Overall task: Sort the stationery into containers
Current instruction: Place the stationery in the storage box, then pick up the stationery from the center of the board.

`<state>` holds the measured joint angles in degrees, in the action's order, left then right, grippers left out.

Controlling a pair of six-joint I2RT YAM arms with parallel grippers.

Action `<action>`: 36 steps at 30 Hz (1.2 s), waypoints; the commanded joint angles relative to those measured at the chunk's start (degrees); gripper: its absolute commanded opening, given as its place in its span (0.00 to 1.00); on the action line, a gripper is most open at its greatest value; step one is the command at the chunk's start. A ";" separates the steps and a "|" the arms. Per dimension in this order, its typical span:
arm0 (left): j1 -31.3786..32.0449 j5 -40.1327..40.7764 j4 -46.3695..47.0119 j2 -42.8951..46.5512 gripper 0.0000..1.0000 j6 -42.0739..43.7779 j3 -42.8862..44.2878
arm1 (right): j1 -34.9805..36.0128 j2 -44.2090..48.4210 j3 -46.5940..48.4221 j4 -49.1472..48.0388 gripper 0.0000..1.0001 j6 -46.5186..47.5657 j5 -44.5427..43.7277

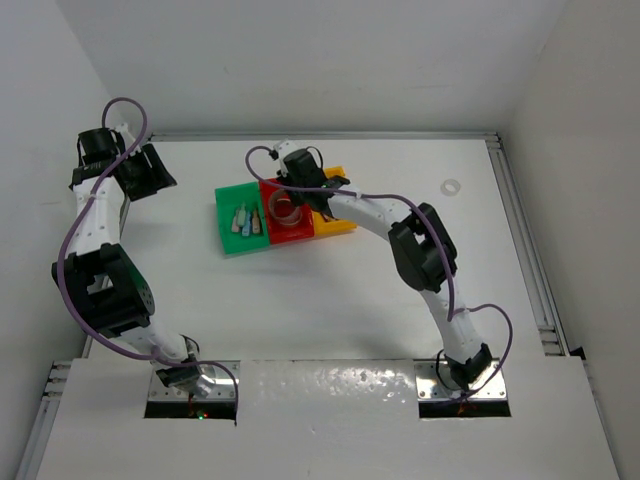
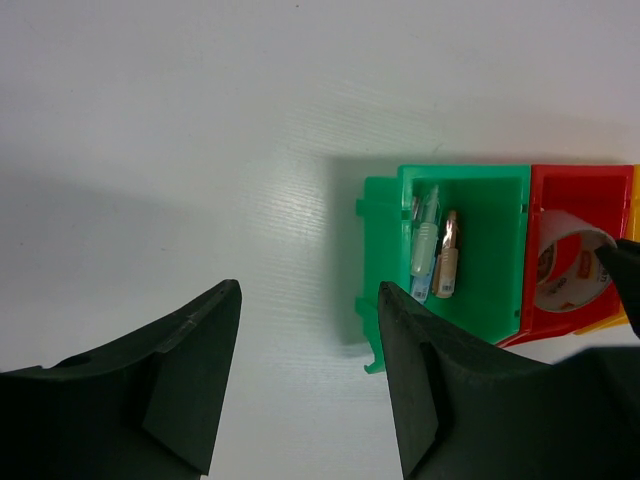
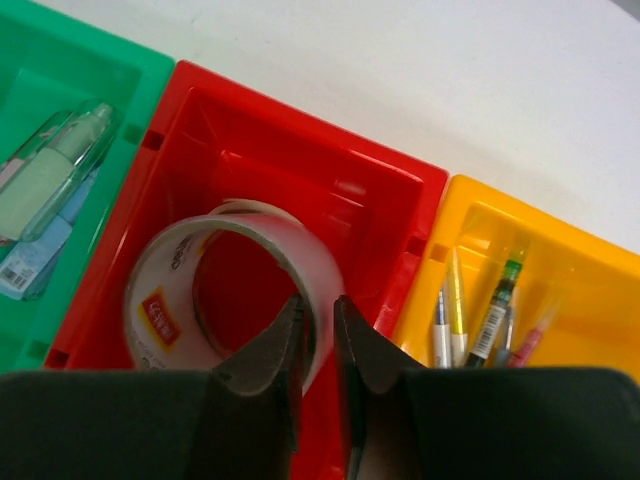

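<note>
Tape roll (image 3: 165,290) is stood in red bin (image 3: 300,120), its wall between the narrow jaws of right gripper (image 3: 318,318), likely for release; grip cannot be told. Left gripper (image 2: 308,292) is held half-open, empty, beside green bin (image 2: 380,235), clear of the work.

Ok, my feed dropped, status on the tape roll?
Left gripper open, empty, beside green bin. Right gripper straddling wall of tape roll in red bin, grip unclear. Nothing blocking.

The right tool (image 3: 318,305) hides the near rim of the tape roll (image 3: 165,300) and the ends of the pens (image 3: 455,310); whether it pinches the roll's wall is unclear.
</note>
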<state>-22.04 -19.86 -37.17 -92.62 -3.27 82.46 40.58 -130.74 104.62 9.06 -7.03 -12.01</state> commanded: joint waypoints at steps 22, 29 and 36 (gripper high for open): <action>0.33 -0.80 1.75 2.62 0.55 -0.07 0.34 | -15.69 24.10 -8.93 7.11 0.33 -20.27 3.16; -0.28 -1.15 1.84 1.56 0.55 -0.34 0.16 | -35.70 24.84 -21.21 11.06 0.68 -32.86 0.48; -0.46 -0.80 1.57 2.00 0.55 -0.07 -0.10 | -46.28 17.98 -19.46 9.14 0.48 -43.33 0.68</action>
<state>-22.17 -20.18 -37.12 -92.62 -3.29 82.46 -4.56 -112.95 83.15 19.53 -44.01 -11.14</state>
